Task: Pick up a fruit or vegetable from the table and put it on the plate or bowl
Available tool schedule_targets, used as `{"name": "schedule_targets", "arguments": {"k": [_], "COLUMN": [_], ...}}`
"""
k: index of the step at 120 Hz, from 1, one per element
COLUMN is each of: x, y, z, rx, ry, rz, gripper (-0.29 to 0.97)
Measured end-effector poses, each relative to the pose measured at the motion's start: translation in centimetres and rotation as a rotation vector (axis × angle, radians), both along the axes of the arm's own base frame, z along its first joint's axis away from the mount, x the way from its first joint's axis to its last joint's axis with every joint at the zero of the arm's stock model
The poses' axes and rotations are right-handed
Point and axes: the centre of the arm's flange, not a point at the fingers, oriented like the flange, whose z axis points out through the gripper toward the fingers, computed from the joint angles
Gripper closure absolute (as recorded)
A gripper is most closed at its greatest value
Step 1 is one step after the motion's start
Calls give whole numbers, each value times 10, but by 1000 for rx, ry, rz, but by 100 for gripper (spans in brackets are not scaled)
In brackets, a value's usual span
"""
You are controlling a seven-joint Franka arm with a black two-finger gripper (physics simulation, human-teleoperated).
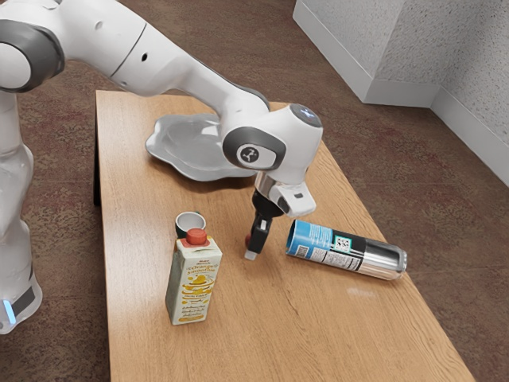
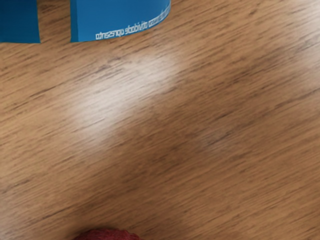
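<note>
Exterior view: the gripper [image 1: 253, 250] is lowered to the table [image 1: 262, 334], its tip at the wood. A small red item [image 1: 248, 238], presumably the fruit, sits right against it. Wrist view confirms this: a red, rounded edge [image 2: 107, 234] lies directly under the hand. Whether the gripper is open or clamped on the item cannot be told from these pictures.

The white plate [image 1: 187, 143] lies well behind the gripper, toward the arm's base, and its visible part carries no produce. A blue-labelled can [image 1: 346, 249] lies on its side just beside the gripper. A juice carton [image 1: 193, 278] stands on the gripper's other side, with a small cup [image 1: 191, 220] behind it.

Assessment: the approach is done and the fruit is on the table. Grasp unconfirmed. Lift, carry to the plate and release are all outstanding.
</note>
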Motion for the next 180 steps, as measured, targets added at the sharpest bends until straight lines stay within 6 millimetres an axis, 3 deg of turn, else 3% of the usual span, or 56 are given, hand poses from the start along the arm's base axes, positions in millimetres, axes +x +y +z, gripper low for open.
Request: {"name": "schedule_targets", "arguments": {"k": [92, 130, 160, 180], "x": [10, 11, 11, 16], "y": [27, 32, 30, 24], "z": [-14, -13, -11, 10], "rx": [2, 15, 22, 27], "ry": [8, 0, -6, -39], "rz": [54, 55, 50, 37], "gripper": [1, 49, 52, 53]}}
